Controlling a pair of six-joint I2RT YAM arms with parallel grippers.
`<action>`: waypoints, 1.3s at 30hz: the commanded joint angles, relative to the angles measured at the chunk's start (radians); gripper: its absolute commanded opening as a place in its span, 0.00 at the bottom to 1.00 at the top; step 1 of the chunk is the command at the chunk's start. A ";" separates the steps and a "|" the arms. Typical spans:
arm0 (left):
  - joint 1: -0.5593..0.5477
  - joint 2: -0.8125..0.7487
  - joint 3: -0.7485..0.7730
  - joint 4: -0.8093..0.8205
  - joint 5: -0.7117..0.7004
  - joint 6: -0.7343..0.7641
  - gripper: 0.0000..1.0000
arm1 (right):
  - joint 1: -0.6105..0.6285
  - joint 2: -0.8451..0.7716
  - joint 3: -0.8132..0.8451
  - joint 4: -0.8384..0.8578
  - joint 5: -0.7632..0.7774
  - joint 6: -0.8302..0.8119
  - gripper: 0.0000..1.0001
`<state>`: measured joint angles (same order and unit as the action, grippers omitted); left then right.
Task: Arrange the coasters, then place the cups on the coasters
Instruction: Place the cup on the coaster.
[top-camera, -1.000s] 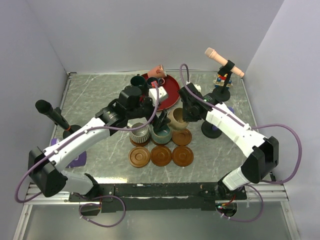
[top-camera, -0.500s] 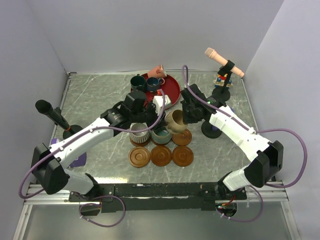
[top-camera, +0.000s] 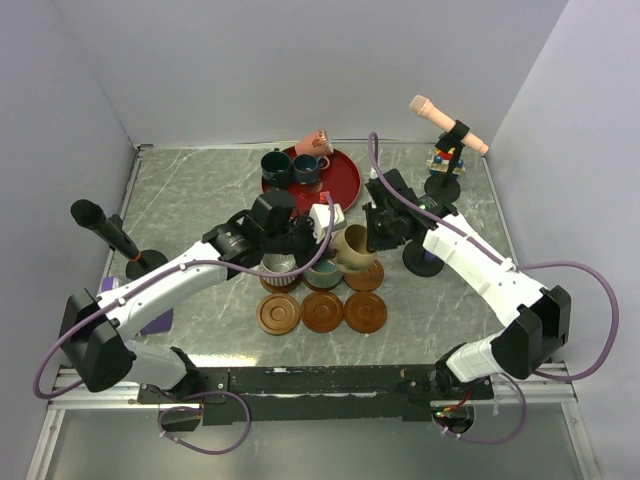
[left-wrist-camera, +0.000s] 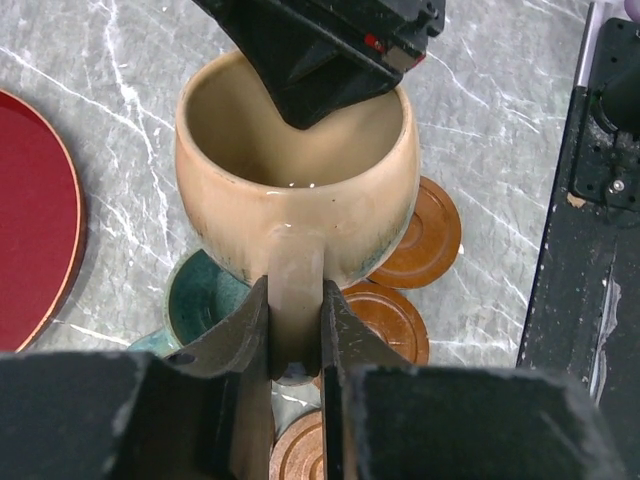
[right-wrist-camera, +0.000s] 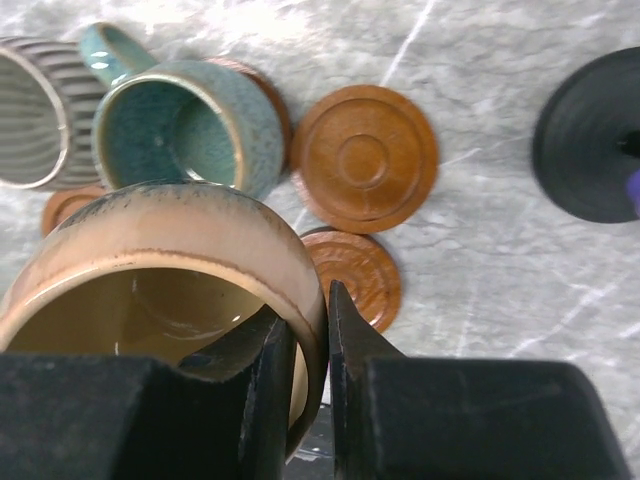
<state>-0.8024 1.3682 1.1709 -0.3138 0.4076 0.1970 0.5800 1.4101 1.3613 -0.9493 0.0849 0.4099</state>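
Cup (left-wrist-camera: 300, 180), beige, held twice: left claw (left-wrist-camera: 296, 305) clenched on handle, right claw (right-wrist-camera: 308, 312) clamped over rim. Hangs tilted above brown coasters (left-wrist-camera: 420, 235).

We log a grey marbled desk (top-camera: 190, 190). A glossy red plate (top-camera: 343, 185) sits far middle. A peach toy microphone (top-camera: 447, 123) is tilted on a black stand, far right. At its foot is a small multicoloured object (top-camera: 441, 157), too small to identify. A black microphone (top-camera: 100, 225) leans at left, with a purple patch (top-camera: 158, 320) nearby.

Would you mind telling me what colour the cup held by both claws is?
The cup is beige; the left wrist view shows it best.
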 joint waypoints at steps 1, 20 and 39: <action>0.009 -0.067 -0.025 0.018 0.077 0.018 0.01 | -0.034 -0.118 -0.030 0.112 -0.145 -0.048 0.14; 0.058 -0.112 0.036 -0.074 0.424 0.059 0.01 | -0.048 -0.241 -0.168 0.136 -0.497 -0.327 0.63; 0.066 -0.130 0.000 -0.002 0.450 0.027 0.01 | -0.046 -0.290 -0.238 0.225 -0.709 -0.359 0.26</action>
<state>-0.7433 1.3003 1.1496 -0.4801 0.8009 0.2222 0.5266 1.1736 1.1362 -0.7868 -0.5148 0.0597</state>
